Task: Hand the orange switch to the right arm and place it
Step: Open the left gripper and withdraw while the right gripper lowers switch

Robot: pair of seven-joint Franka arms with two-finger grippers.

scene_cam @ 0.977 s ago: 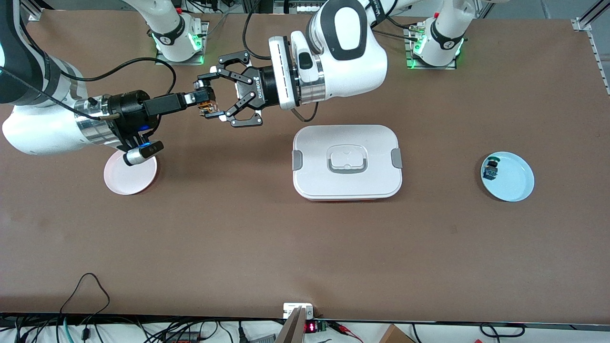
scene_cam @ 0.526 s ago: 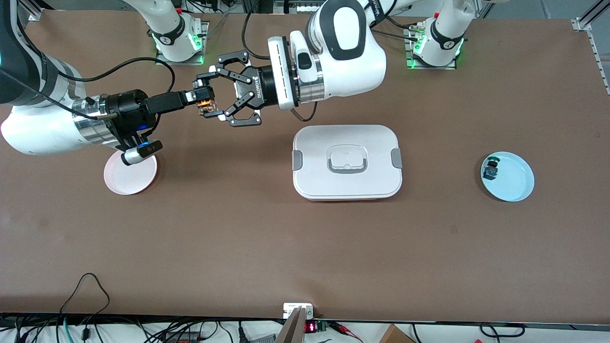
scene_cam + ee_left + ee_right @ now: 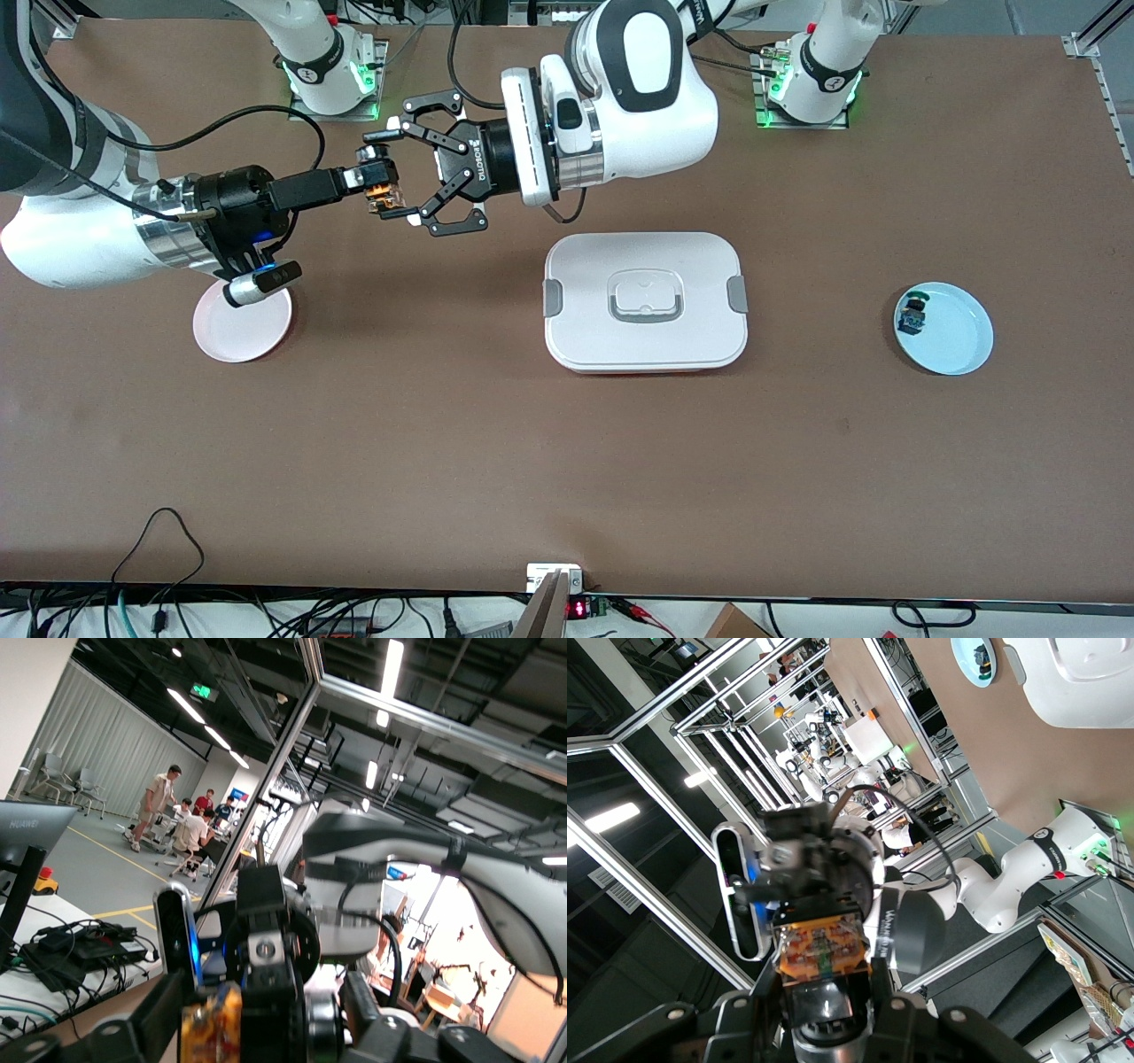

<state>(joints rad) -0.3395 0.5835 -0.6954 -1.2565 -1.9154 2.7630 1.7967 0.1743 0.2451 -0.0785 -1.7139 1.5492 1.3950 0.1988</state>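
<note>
above the table the right gripper (image 3: 383, 188) pinches the switch (image 3: 381, 191); left gripper (image 3: 396, 177) spread open, placing remains

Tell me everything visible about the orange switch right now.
The orange switch is a tiny part with an orange-amber, slightly translucent-looking body and dark ends. It is up in the air over bare table, between the two arms' hands, above no plate. The right pincer is shut on it with narrow straight fingers. The left pincer stands open around it, linkage fingers spread, apparently not touching. The right wrist view shows its amber body close up.
</note>
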